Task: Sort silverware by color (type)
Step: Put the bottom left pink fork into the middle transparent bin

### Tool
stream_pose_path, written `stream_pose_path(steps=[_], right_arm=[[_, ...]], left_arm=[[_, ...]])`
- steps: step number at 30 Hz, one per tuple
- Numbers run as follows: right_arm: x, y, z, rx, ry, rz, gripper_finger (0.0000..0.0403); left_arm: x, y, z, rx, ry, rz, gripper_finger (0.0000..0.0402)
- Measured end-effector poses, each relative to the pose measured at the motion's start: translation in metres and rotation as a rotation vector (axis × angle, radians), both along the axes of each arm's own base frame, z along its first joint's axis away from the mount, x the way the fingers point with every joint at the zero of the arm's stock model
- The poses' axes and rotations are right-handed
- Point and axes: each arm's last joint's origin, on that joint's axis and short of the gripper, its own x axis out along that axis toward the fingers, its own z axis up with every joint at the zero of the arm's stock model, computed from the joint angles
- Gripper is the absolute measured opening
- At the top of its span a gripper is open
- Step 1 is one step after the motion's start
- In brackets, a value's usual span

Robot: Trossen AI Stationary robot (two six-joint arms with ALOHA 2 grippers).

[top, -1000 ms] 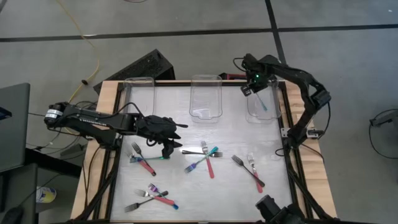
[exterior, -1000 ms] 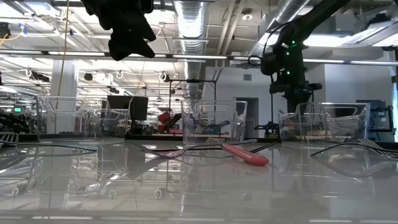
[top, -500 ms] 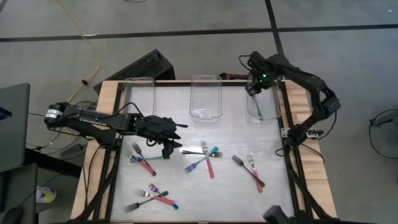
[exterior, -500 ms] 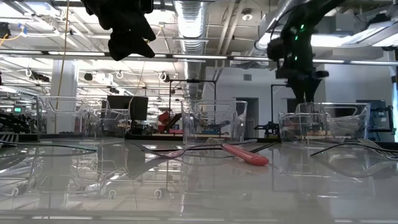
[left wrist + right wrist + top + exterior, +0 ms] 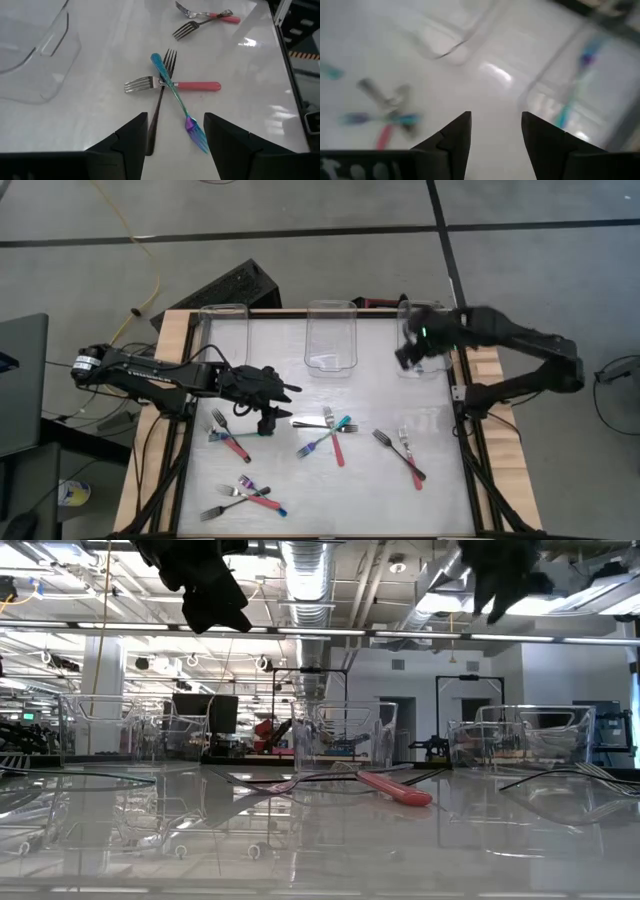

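1. The middle clear bin stands at the far edge of the white table; I use it as the landmark.
2. The left gripper hangs above the table, nearer than the middle clear bin and toward its left side. Its fingers are apart and hold nothing.
3. Just under this gripper, three forks lie crossed: a teal-handled fork, a pink-handled fork and a dark metal fork. They touch each other where they cross.
4. The right gripper is to the right of the middle clear bin, at the near-left edge of the right clear bin. Its fingers stand apart and are empty.
5. Inside the right clear bin a teal-handled piece lies; the picture is blurred, so its shape is not clear.
6. The other forks lie on the table nearer than the middle clear bin: one pair toward the right, and two groups toward the left.
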Motion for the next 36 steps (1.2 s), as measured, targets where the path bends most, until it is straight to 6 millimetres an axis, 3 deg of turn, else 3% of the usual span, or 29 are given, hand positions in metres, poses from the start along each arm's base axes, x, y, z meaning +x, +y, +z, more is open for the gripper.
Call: stream_pose_path(steps=[10, 15, 22, 27, 31, 36], right_arm=[[0.017, 0.128, -0.003, -0.030, -0.165, 0.314, 0.0195], [0.024, 0.170, -0.011, -0.120, -0.207, 0.503, 0.0195], [0.015, 0.181, -0.014, -0.198, -0.126, 0.741, 0.0195], [-0.003, 0.178, -0.006, -0.276, -0.110, 0.883, 0.0195], [-0.012, 0.173, 0.001, -0.299, -0.133, 0.898, 0.0195], [-0.012, 0.172, 0.004, -0.313, -0.166, 0.864, 0.0195]], left_arm=[[0.011, -0.003, -0.018, -0.026, 0.082, -0.038, 0.0178], [0.011, -0.010, -0.039, -0.174, 0.262, -0.006, 0.0178], [-0.013, -0.027, -0.054, -0.351, 0.553, 0.223, 0.0178], [-0.030, -0.071, -0.055, -0.446, 0.671, 0.143, 0.0178], [-0.039, -0.120, -0.047, -0.504, 0.576, -0.009, 0.0178], [-0.062, -0.158, -0.045, -0.364, 0.431, -0.082, 0.0178]])
